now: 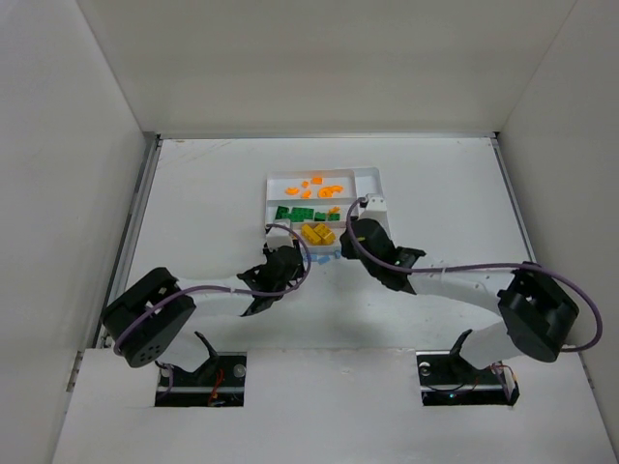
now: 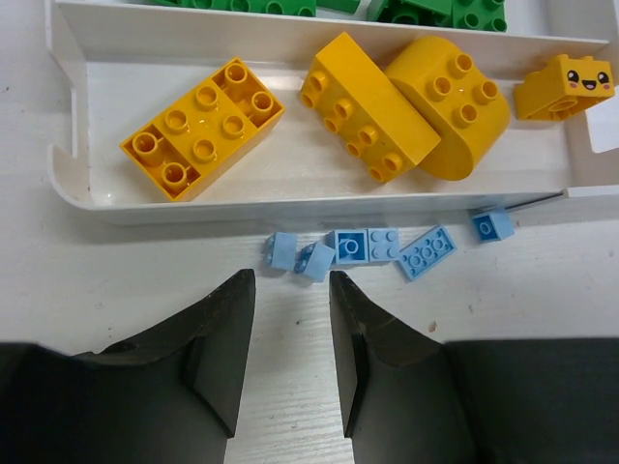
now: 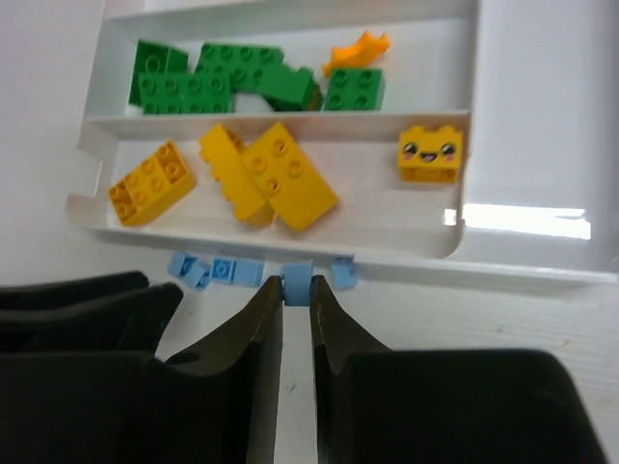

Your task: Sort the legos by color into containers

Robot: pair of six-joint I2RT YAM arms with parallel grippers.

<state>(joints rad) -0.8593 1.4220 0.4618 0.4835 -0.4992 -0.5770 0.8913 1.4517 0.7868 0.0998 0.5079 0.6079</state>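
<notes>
The white tray (image 1: 372, 175) holds orange legos (image 1: 317, 187) in its far section, green legos (image 1: 300, 214) in the middle one and yellow legos (image 1: 317, 233) in the near one. Several light blue legos (image 2: 368, 246) lie on the table just outside the tray's near wall. My left gripper (image 2: 292, 285) stands open just short of them, with nothing between its fingers. My right gripper (image 3: 296, 288) is shut on one light blue lego (image 3: 297, 282) at its fingertips, right beside the tray wall (image 3: 242, 238). Other blue legos (image 3: 237, 271) lie to either side of it.
The tray's narrow crosswise section (image 3: 542, 116) on the right holds nothing. A yellow brick with a smiling face (image 3: 430, 153) sits at the right end of the yellow section. The left gripper's dark body (image 3: 87, 302) is close on the right gripper's left. White walls enclose the table.
</notes>
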